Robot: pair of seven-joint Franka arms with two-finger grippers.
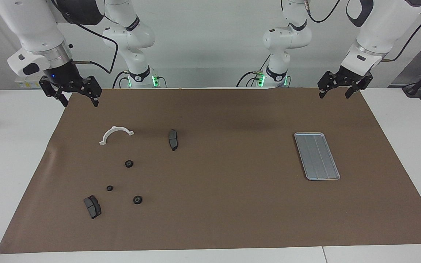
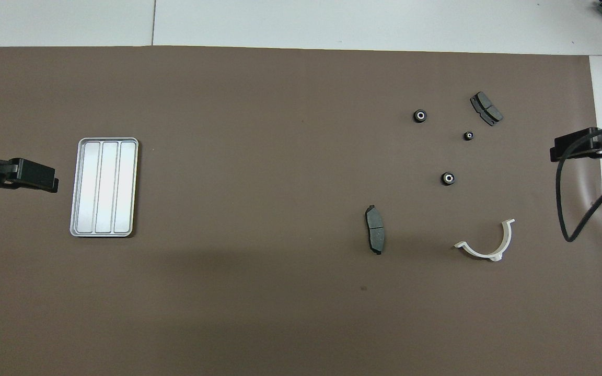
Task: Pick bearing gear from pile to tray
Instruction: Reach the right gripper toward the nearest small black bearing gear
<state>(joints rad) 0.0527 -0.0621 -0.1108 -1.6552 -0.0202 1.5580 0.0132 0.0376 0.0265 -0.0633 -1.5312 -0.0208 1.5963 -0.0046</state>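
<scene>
1. Brown paper mat (image 1: 214, 204) covered the table. Going from my left arm's end, my left gripper (image 2: 45, 180) hung in the air over the mat's edge, fingers spread and holding nothing.
2. Just beside it the tray (image 2: 73, 188) lay flat on the mat, and no part lay in it.
3. Bare mat separated the tray from the pile, which lay well apart from it toward my right arm's end.
4. A dark brake pad (image 2: 375, 236) came first in the pile; the white half-ring bracket (image 2: 489, 248) lay nearer to me.
5. Three small black gears lay farther out: one (image 2: 448, 178) close to the bracket, a second (image 2: 420, 116) farther still, and the smallest (image 2: 469, 136) between them, beside another brake pad (image 2: 486, 108).
6. My right gripper (image 1: 74, 95) waited high over the mat's edge, fingers released, empty.
7. I judged the task not yet begun: no gear was picked.
8. The next move probably called for my right arm to descend onto the gear nearest me, fingers straddling it, clear of the bracket.
</scene>
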